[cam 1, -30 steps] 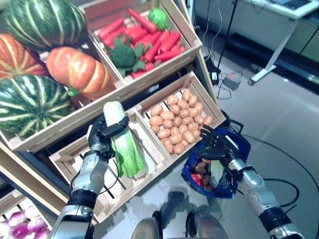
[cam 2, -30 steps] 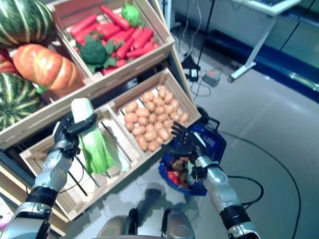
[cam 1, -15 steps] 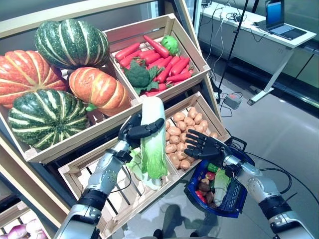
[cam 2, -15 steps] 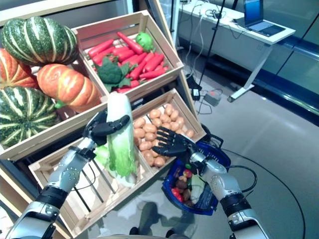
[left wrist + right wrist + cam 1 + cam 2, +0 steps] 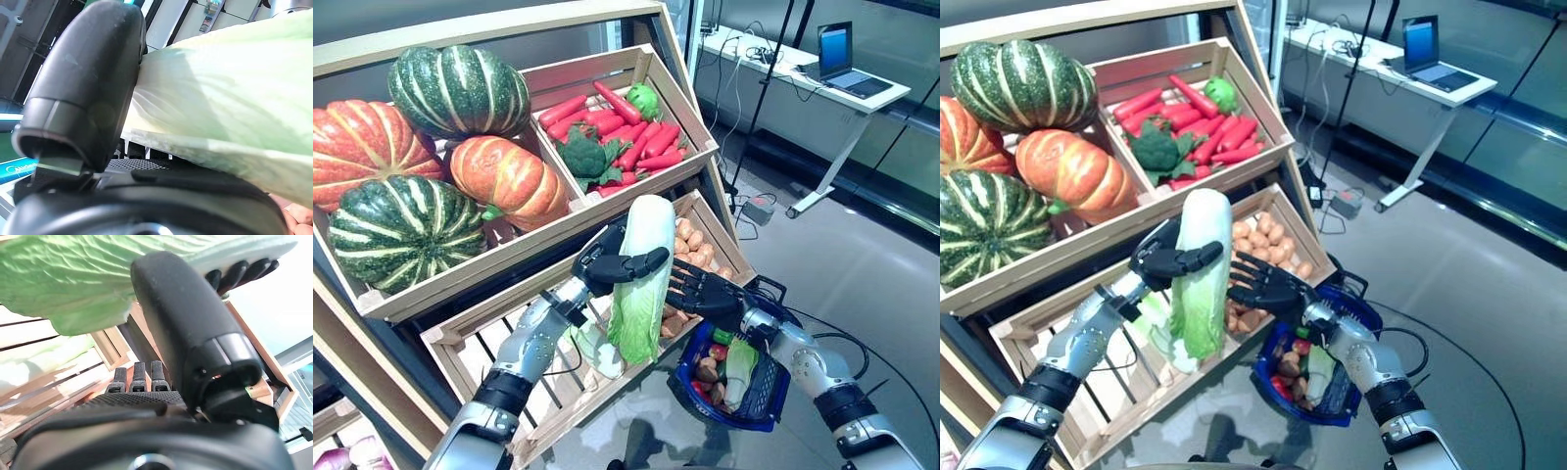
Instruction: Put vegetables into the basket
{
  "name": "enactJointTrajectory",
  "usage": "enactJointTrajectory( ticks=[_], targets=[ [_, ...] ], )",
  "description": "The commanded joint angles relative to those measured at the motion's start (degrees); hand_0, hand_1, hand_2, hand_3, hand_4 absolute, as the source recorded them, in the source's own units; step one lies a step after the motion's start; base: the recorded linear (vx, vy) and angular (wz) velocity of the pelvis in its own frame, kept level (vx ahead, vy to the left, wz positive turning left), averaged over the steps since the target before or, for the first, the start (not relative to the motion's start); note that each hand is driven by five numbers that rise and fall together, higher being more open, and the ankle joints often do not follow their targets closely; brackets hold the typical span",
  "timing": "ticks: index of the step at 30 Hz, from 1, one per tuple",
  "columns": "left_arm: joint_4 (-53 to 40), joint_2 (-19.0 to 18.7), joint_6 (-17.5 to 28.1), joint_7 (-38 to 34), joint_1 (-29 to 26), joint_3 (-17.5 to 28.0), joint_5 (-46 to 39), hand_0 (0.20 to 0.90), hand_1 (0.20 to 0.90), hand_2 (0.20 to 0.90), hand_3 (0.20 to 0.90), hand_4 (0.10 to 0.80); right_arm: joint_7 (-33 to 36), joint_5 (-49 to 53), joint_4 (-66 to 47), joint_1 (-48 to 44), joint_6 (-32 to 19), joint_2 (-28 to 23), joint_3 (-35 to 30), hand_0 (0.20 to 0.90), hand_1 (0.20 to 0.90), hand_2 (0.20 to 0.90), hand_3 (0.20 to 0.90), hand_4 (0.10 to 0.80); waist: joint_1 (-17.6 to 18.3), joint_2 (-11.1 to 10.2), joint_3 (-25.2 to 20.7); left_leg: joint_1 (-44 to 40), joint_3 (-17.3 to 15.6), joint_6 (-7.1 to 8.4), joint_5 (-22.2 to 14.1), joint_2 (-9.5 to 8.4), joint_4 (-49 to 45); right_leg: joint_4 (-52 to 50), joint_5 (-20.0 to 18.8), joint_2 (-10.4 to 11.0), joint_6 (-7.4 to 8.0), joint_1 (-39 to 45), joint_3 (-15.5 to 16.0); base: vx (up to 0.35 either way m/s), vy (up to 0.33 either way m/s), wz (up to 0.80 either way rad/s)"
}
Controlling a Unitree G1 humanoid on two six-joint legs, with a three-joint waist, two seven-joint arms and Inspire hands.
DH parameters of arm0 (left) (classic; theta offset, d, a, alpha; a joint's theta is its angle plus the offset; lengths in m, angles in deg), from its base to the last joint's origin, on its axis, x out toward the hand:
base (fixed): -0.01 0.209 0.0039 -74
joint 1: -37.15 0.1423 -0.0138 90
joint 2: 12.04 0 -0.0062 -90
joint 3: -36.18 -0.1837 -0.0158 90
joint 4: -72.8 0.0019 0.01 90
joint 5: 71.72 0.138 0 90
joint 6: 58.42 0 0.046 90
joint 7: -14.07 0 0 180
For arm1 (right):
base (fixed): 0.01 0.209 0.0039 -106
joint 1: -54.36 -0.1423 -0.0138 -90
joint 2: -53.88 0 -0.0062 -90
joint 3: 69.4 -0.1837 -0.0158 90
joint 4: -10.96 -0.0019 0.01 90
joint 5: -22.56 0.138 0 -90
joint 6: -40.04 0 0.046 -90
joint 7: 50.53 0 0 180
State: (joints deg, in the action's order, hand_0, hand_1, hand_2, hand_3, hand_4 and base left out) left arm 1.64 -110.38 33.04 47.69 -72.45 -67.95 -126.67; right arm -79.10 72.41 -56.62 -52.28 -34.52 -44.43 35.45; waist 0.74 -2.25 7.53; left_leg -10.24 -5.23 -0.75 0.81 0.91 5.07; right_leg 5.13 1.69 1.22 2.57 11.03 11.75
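Note:
My left hand (image 5: 607,264) is shut on a long pale green napa cabbage (image 5: 641,294), held upright with its leafy end down, in front of the lower crate. In the left wrist view the cabbage (image 5: 234,98) lies against the thumb (image 5: 88,98). My right hand (image 5: 710,294) is open, its straight fingers reaching to the cabbage's side, above the far rim of the blue basket (image 5: 773,377). The basket stands on the floor and holds red, brown and green vegetables (image 5: 720,362). The right wrist view shows the cabbage (image 5: 73,279) past its thumb (image 5: 186,323).
A tall wooden stand (image 5: 509,245) with slanted crates of vegetables rises at the left, close behind both hands. A white desk (image 5: 803,73) with a laptop stands at the back right. Grey floor (image 5: 871,264) lies to the right of the basket.
The camera has tilted up. My left hand has carried the cabbage to the right, from over the lower left crate towards the basket. My right hand has reached up from the basket to the cabbage.

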Motion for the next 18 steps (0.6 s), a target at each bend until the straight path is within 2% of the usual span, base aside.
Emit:
enactJointTrajectory(
  ticks=[1,9,12,18],
  targets=[
    [-4.50,3.82,4.45,2.25,-8.60,-0.52,-6.23,0.300,0.300,0.300,0.300,0.400,-5.46,-0.76,0.91,-4.67,-0.83,2.23,2.80,0.900,0.900,0.900,0.900,0.800,-0.15,0.23,-5.75,-0.73,0.02,-0.10,-6.01,-1.80,-0.07,-0.13,1.95,0.91,-1.48,1.26,0.07,0.044,-0.018,-0.03],
    [-6.78,4.94,5.04,1.56,-9.17,-1.52,-6.36,0.300,0.300,0.300,0.300,0.400,-10.20,-2.13,0.73,-4.55,1.26,4.06,6.03,0.900,0.900,0.900,0.900,0.800,-0.08,0.33,-5.84,-1.22,0.27,-0.29,-6.31,-1.91,-0.07,-0.13,2.15,0.91,-1.46,1.74,-0.31,0.009,-0.004,0.00],
    [-7.22,5.14,4.98,1.49,-9.41,-1.25,-7.00,0.300,0.300,0.300,0.300,0.400,-13.88,-1.63,0.05,-4.37,3.00,4.76,6.93,0.900,0.900,0.900,0.900,0.800,-0.04,0.30,-5.96,-1.32,0.20,-0.26,-6.33,-1.89,-0.07,-0.13,2.18,0.94,-1.41,1.85,-0.33,0.000,0.000,0.00],
    [-6.89,5.05,4.99,1.26,-10.79,-1.67,-7.37,0.300,0.300,0.300,0.300,0.400,-23.05,5.60,-0.50,-5.19,7.38,6.87,8.18,0.900,0.900,0.900,0.900,0.800,-0.44,0.31,-6.29,-1.35,0.56,-0.21,-6.40,-1.99,-0.07,-0.13,2.45,0.89,-1.44,2.02,-0.16,0.000,0.000,0.00]
  ],
)
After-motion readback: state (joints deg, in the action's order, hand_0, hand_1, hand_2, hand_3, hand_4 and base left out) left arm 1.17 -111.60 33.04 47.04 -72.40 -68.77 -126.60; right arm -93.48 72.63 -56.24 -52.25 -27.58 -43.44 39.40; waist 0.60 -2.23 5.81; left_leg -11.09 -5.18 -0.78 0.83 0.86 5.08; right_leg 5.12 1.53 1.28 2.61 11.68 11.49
